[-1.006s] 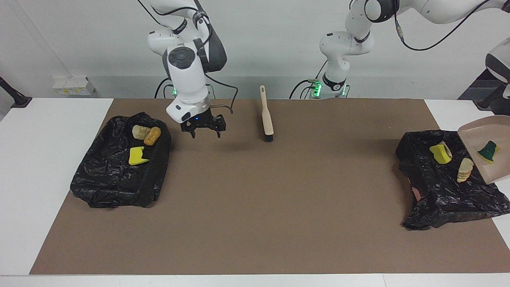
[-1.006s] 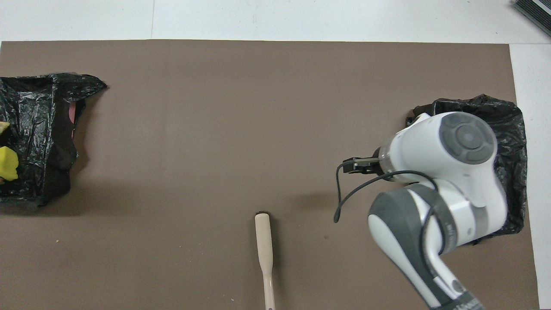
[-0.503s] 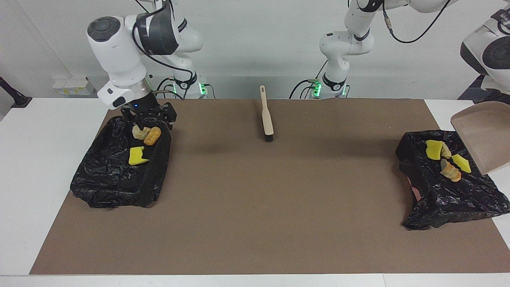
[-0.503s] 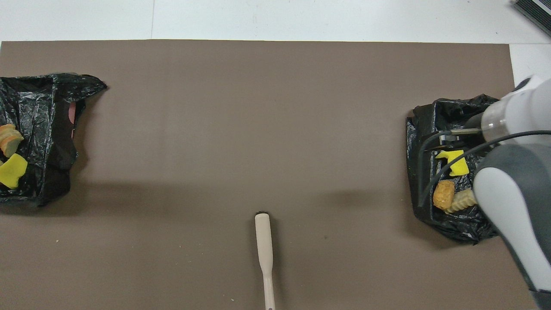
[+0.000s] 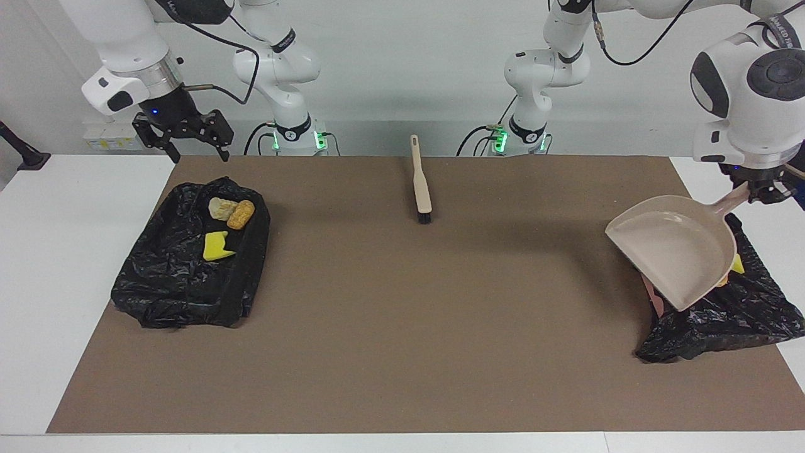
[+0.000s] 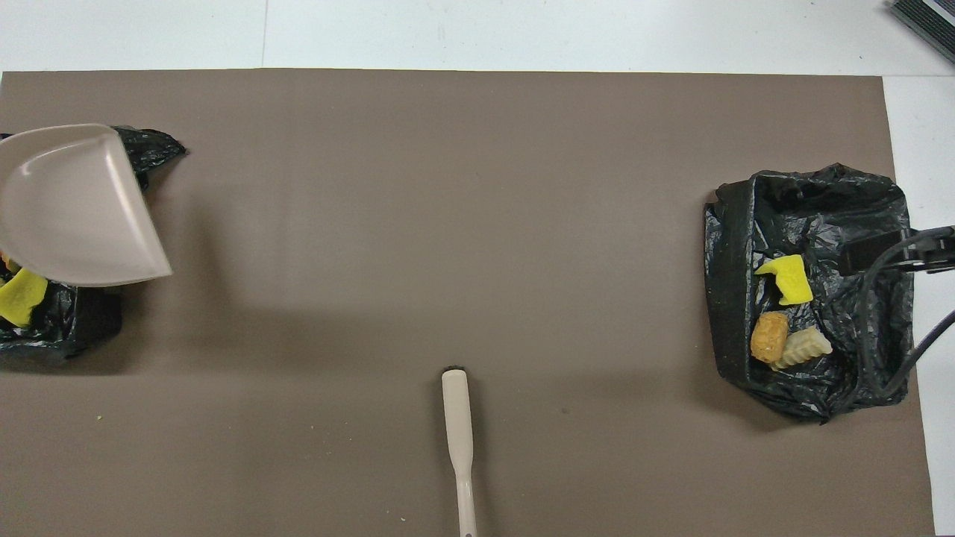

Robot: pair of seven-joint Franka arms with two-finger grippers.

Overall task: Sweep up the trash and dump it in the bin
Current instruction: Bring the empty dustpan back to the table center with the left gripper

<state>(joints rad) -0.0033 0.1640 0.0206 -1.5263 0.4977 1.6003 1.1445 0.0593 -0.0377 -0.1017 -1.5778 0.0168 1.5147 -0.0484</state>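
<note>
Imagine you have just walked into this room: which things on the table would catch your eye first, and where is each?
The beige dustpan stands out, held by its handle in the left gripper above the black-lined bin at the left arm's end of the table. A second black-lined bin at the right arm's end holds a bright yellow sponge piece and two tan lumps. A brush lies mid-table, near the robots.
</note>
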